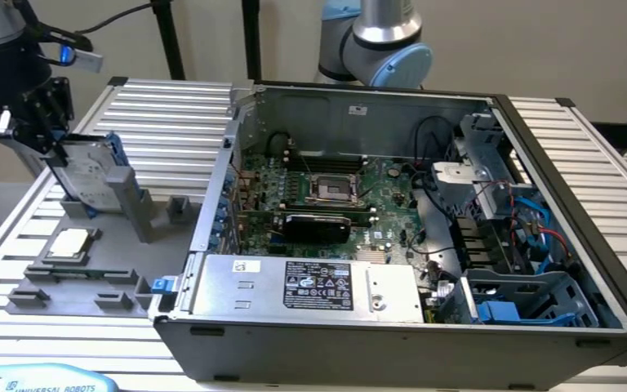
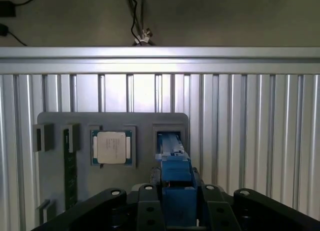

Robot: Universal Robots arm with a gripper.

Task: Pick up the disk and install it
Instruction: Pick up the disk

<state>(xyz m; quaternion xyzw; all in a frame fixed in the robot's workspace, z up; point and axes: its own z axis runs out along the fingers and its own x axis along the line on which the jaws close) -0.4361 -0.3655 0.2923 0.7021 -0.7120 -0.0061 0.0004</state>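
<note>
blue-framed disk (image 1: pixel 91 175), upright and clamped in the hand (image 1: pixel 55 151) at the grey holder (image 1: pixel 128 208) near the surface's (image 1: pixel 177 106) edge, beside the computer case (image 1: pixel 401 327); likely stiff, weighty, shock-sensitive, best held by its plastic frame.

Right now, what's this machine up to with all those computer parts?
The robot arm's gripper is clamped on the disk, a hard drive in a blue carrier, standing upright at its slot in the grey holder. The open computer case sits to the exterior view's right; the disk is not yet inside it.
</note>
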